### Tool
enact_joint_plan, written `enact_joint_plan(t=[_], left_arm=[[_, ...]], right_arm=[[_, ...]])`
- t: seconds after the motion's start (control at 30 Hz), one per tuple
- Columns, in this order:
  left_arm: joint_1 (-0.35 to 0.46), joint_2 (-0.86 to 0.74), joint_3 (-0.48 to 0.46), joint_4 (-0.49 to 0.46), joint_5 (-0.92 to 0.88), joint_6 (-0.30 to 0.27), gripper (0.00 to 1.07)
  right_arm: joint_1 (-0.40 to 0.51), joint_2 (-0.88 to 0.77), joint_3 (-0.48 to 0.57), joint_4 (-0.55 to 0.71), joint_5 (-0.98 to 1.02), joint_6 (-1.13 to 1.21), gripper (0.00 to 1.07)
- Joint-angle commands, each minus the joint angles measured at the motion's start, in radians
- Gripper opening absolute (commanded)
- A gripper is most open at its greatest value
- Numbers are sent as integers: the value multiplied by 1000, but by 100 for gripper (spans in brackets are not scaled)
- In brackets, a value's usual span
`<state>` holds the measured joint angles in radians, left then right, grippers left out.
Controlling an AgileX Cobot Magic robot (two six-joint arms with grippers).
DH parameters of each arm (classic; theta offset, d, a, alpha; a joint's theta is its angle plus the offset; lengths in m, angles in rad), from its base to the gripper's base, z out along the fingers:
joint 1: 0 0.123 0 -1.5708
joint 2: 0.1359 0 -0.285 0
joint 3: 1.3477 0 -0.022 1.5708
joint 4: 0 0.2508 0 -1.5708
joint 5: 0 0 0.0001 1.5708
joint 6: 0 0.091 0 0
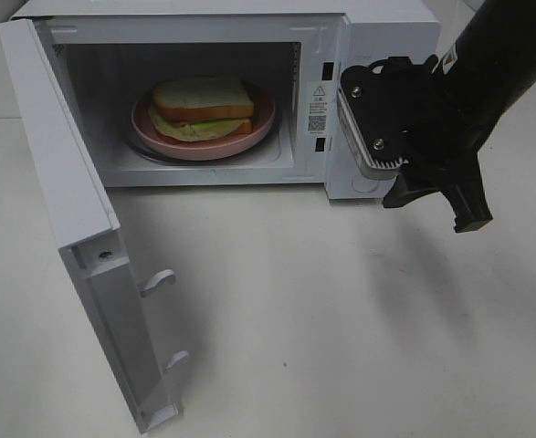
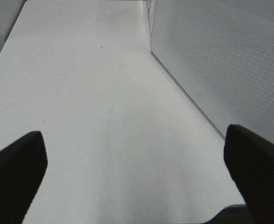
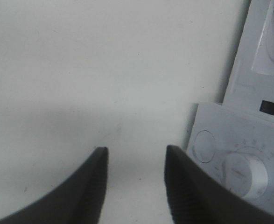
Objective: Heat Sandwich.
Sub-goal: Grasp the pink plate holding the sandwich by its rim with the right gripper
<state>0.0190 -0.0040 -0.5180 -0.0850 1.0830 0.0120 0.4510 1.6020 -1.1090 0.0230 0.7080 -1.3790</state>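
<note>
sandwich (image 1: 202, 108) on pink plate (image 1: 260, 126) inside microwave (image 1: 377, 36), ready for heating | door (image 1: 62, 173) open | right fingers (image 3: 136, 179) parted, empty, beside dial (image 3: 243, 172) | left fingers (image 2: 137, 177) spread wide, empty

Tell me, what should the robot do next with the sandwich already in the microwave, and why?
Probably swing the door shut. The sandwich already sits on the pink plate inside the microwave, yet the door hangs wide open. The right gripper holds nothing beside the dial, so either arm could push the door.
</note>
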Motion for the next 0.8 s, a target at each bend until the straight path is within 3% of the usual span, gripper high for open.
enact_joint_plan(t=[0.03,0.07,0.1,0.2,0.57,0.8], left_arm=[[2,-14,1,-8,-12,0,98],[2,-14,1,-8,-12,0,98],[2,-14,1,-8,-12,0,98],[2,-14,1,-8,-12,0,98],[2,-14,1,-8,-12,0,98],[2,-14,1,-8,-12,0,98]], right_arm=[[27,-9,-3,-23,-24,25,65],[40,-9,-3,-28,-34,70,79],[40,-9,-3,-28,-34,70,79],[64,-9,-3,-82,-57,150,99],[151,-7,-7,-223,-113,198,98],[195,87,-112,-230,-122,219,95]])
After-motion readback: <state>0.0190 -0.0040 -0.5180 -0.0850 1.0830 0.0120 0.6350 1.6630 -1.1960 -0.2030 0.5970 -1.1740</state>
